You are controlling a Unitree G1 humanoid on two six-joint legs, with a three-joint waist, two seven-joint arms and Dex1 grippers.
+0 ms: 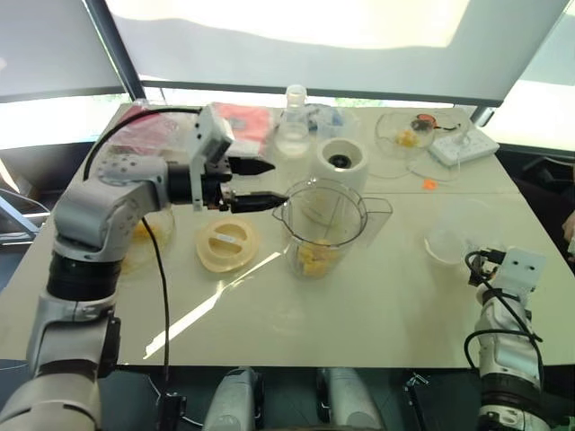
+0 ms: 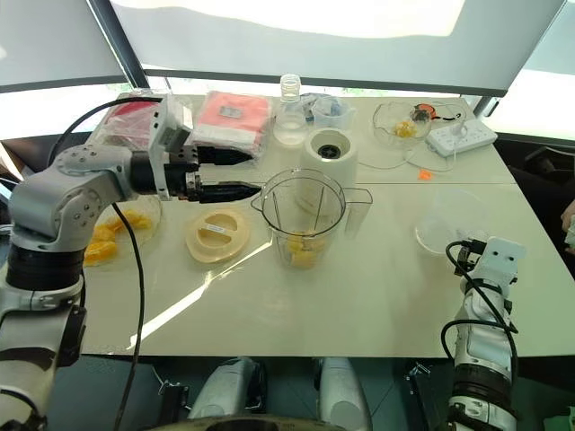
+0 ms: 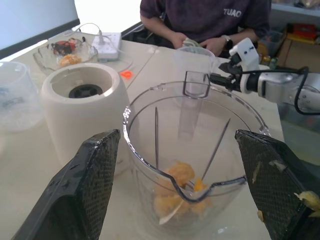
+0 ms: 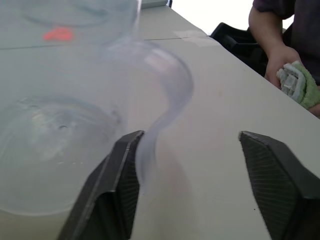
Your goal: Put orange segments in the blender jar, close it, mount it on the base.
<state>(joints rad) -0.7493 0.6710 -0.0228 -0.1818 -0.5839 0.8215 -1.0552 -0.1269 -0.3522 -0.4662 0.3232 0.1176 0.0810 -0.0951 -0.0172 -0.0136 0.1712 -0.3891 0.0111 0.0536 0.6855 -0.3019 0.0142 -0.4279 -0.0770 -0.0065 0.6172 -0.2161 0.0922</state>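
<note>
The blender jar [image 1: 322, 224] is seen standing upright at the centre of the frame on the pale surface [image 1: 359, 314], with orange segments [image 1: 314, 258] lying at its bottom and its top uncovered. Just behind it, toward the upper centre, the cream-white base [image 1: 341, 162] is placed, its dark socket facing up. A flat pale-yellow lid [image 1: 227, 244] is laid on the surface to the left of the jar. More orange pieces [image 2: 112, 232] are gathered in a shallow clear bowl at the left edge, partly hidden by the arm.

The left tool [image 1: 265, 184] is held level at the jar's left rim, its two black fingers [image 3: 90, 185] set well apart with nothing between them; bits of pulp are stuck on one finger.

The right tool [image 4: 190, 185] is found at the lower right of the frame, beside an empty clear bowl [image 1: 446, 243]. Its fingers are seen apart, one of them against the bowl's wall, and nothing is clamped.

A person's hand [image 4: 280, 62] holding a cloth is visible at the right side of the surface.
</note>
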